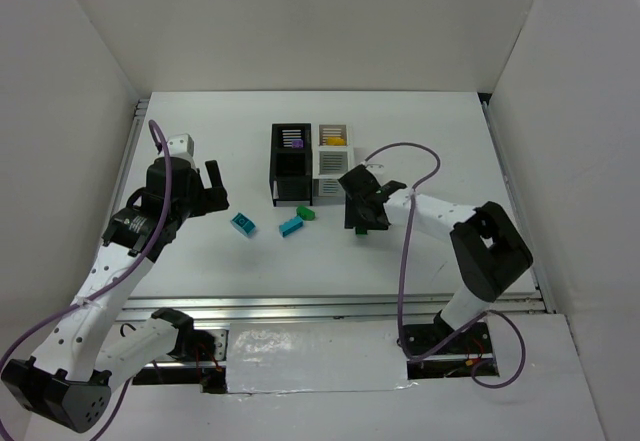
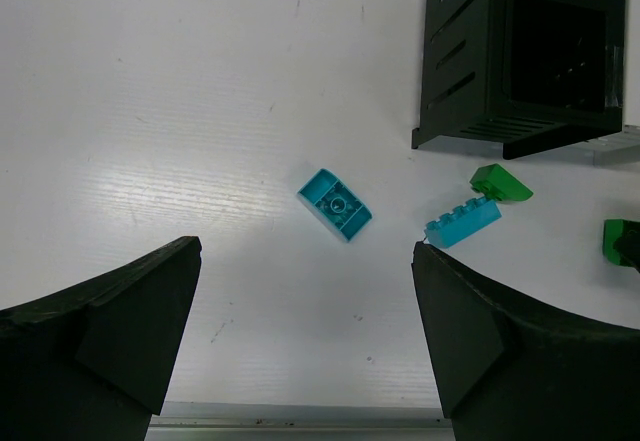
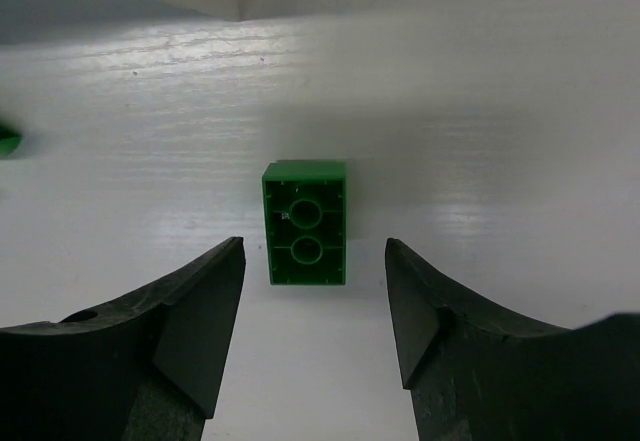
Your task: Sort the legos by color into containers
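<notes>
The right pincer (image 3: 312, 251) is hovering open, its jaws straddling a green brick (image 3: 305, 223) that is lying on the tabletop (image 3: 480, 111) just in front of the containers (image 1: 310, 164). The left pincer (image 2: 305, 251) is hanging open above a teal brick (image 2: 335, 203). A teal bar (image 2: 463, 223) and a green wedge (image 2: 501, 183) are lying close together nearby. A purple brick (image 1: 292, 141) and a yellow brick (image 1: 335, 140) are sitting in the far containers.

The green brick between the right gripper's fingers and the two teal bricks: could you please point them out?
green brick (image 3: 305, 231), right wrist view, centre of its upward face.
squat teal brick (image 2: 335, 204), left wrist view, its middle.
long teal brick (image 2: 463, 223), left wrist view, its middle.
</notes>
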`<state>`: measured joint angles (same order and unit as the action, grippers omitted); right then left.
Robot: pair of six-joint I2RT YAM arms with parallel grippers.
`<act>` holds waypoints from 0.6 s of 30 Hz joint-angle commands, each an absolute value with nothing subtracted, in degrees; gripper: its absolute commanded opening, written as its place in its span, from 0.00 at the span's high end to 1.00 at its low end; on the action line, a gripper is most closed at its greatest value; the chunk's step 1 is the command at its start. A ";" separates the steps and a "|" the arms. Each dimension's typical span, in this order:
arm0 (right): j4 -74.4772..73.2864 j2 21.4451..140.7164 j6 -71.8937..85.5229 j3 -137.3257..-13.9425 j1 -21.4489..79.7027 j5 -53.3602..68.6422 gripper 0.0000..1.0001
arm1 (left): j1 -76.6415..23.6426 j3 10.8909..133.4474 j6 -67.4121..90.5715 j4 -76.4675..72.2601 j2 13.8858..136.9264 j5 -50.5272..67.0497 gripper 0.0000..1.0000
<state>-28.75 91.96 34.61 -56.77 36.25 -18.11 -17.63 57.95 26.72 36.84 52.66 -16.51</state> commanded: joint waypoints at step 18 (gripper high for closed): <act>-27.59 90.72 35.60 -60.11 39.90 -18.20 1.00 | -17.14 57.92 24.79 34.63 51.42 -16.26 0.00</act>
